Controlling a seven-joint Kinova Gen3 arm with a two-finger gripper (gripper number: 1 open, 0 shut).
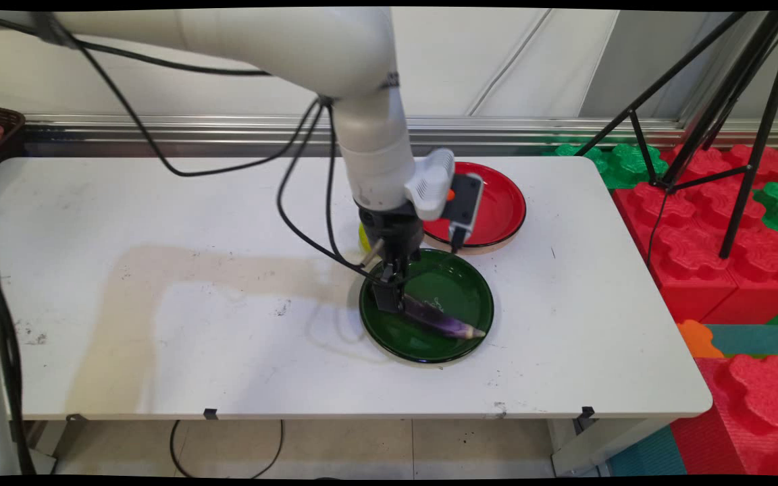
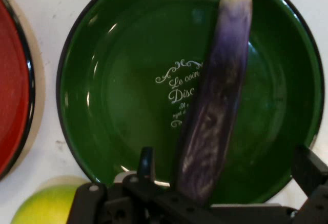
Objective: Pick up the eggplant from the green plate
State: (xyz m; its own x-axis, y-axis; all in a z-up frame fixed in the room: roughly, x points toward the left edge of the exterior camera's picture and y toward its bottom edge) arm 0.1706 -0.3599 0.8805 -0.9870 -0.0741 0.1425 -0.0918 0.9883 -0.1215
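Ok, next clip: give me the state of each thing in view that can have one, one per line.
gripper: low over the green plate, fingers open either side of the eggplant's thick end
eggplant: lying flat in the green plate
green plate: upright on the table, holding only the eggplant
red plate: upright, what shows is empty, partly hidden by the arm
yellow-green fruit: on the table beside the green plate

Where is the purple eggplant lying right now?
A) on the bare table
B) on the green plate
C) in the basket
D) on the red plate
B: the eggplant lies across the green plate, with the hand over its near end; the red plate holds nothing visible.
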